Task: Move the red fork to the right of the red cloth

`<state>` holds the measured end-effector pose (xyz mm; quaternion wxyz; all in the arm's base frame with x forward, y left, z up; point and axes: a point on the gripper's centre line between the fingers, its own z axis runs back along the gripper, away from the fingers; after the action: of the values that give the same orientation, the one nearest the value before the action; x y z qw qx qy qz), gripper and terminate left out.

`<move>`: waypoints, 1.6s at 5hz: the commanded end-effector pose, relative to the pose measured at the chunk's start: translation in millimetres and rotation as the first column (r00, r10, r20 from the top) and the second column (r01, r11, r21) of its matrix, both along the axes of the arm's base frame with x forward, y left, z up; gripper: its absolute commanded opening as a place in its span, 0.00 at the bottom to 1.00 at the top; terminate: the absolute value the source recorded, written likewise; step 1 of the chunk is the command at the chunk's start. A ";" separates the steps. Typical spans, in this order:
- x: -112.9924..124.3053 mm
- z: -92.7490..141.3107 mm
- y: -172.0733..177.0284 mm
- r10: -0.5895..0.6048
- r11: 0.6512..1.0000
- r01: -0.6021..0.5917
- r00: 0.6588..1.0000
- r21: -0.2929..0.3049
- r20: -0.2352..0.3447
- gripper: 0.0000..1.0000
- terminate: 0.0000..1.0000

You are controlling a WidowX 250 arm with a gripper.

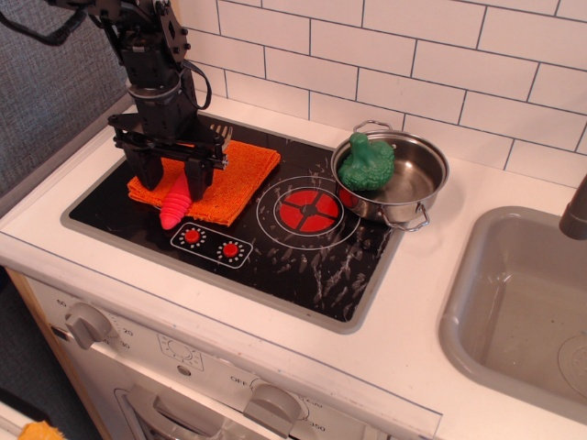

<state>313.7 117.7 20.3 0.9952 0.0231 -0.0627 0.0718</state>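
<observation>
The red fork lies across the front left part of the red cloth. Its pinkish-red ribbed handle sticks out over the cloth's front edge onto the black hob. Its grey tines peek out behind the arm at the cloth's back edge. My gripper points down over the cloth with its jaws open. One finger stands left of the handle and one finger stands right of it. The fingertips are low, close to the cloth. The middle of the fork is hidden by the gripper.
A steel pot holding a green toy vegetable stands at the hob's back right. A red burner ring lies right of the cloth. A grey sink is at the far right. The tiled wall stands behind.
</observation>
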 end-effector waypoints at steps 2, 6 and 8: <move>3.6 8.1 -2.0 -0.019 1.000 0.019 1.000 0.013 0.024 0.00 0.00; -3.3 64.7 -57.7 -0.129 0.991 0.132 0.984 -0.009 0.123 0.00 0.00; 3.1 31.3 -101.5 -0.193 0.980 0.193 0.981 -0.052 0.005 0.00 0.00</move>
<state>312.8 14.8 36.9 0.9989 -0.0123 -0.0397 -0.0222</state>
